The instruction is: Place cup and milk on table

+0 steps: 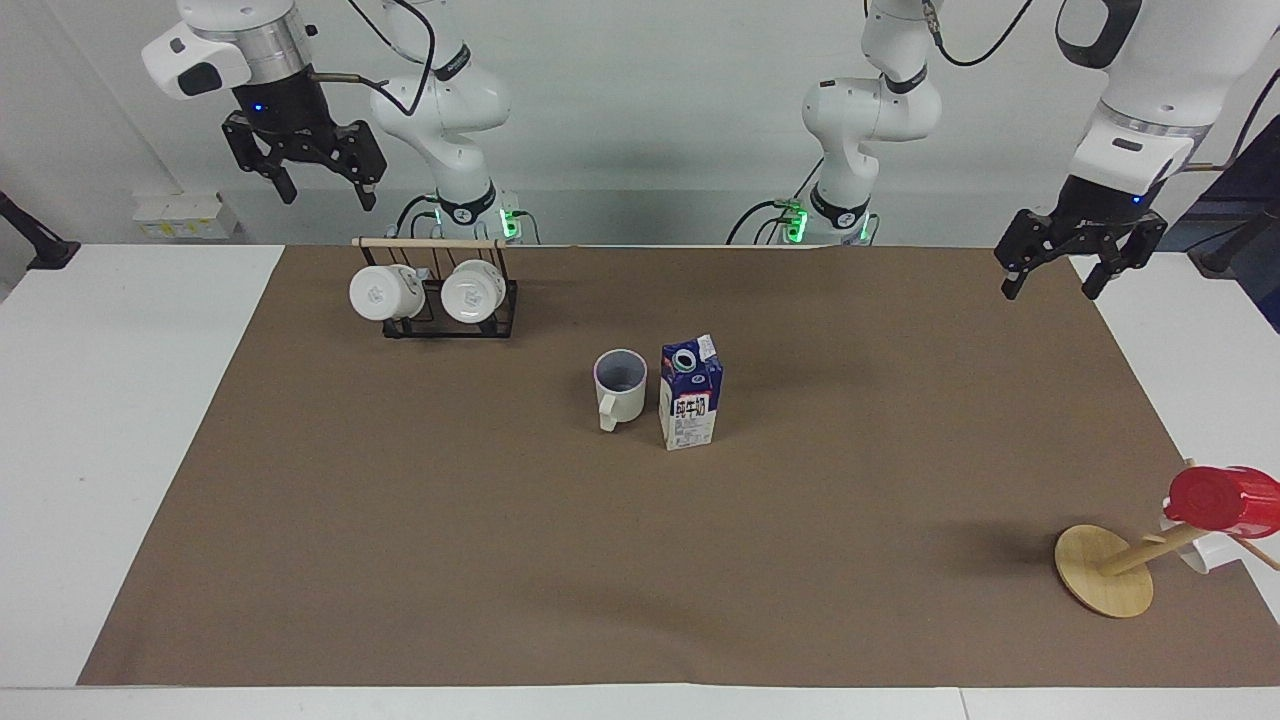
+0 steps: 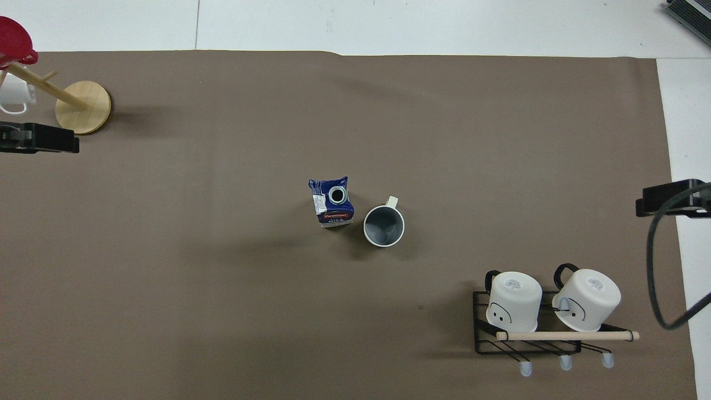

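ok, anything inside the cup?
Nothing visible: the overhead view looks straight into the cup and shows only its bare grey inside. It stands upright on the mat beside the milk. Whatever is under the cup's base is covered.

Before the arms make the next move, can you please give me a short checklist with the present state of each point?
1. Cup upright on the table: ok.
2. Milk upright beside the cup: ok.
3. Cup and milk apart, not touching: ok.
4. Left pincer open, empty, over the table edge: ok.
5. Right pincer open, empty, raised, waiting: ok.
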You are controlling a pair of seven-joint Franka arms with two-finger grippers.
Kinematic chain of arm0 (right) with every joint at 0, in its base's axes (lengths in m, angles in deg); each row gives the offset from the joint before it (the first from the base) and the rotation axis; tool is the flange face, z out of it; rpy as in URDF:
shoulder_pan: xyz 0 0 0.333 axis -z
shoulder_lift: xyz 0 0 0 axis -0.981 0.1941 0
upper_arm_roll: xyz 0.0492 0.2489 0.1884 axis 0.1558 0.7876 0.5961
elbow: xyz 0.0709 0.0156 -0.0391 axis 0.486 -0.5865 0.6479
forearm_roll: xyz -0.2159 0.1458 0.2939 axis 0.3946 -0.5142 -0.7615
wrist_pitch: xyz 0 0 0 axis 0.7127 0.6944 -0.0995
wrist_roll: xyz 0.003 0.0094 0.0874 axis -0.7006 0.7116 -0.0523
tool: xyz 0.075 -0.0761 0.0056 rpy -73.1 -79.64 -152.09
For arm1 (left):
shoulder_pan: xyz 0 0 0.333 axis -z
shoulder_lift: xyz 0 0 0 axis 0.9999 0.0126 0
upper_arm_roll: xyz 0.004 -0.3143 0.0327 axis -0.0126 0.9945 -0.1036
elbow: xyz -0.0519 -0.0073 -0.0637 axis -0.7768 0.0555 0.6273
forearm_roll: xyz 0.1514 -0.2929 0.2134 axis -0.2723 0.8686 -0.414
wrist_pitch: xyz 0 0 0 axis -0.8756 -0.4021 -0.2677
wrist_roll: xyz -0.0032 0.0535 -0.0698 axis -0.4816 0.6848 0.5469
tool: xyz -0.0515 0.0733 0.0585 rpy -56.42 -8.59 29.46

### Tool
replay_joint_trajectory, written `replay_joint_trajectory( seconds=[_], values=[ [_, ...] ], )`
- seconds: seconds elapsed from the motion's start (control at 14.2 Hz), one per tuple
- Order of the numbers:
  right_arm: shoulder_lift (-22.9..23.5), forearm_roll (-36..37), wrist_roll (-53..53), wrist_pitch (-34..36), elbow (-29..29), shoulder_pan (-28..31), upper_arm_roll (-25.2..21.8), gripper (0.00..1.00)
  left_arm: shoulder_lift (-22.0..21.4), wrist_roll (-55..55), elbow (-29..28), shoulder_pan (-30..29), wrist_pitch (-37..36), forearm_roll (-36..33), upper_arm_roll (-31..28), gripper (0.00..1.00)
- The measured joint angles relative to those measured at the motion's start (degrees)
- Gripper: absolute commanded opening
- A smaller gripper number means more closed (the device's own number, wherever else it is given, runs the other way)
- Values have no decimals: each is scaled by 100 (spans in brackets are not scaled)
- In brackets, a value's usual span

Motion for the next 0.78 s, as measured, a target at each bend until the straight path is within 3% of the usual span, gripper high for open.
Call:
replay_joint_trajectory(
  seconds=[0.42, 0.78],
  values=[
    [0, 0, 0, 0, 0, 0, 0, 100, 1, 1, 330, -7, -597, 119, 13, 100],
    [0, 0, 0, 0, 0, 0, 0, 100, 1, 1, 447, -7, -681, 175, 32, 100]
  ],
)
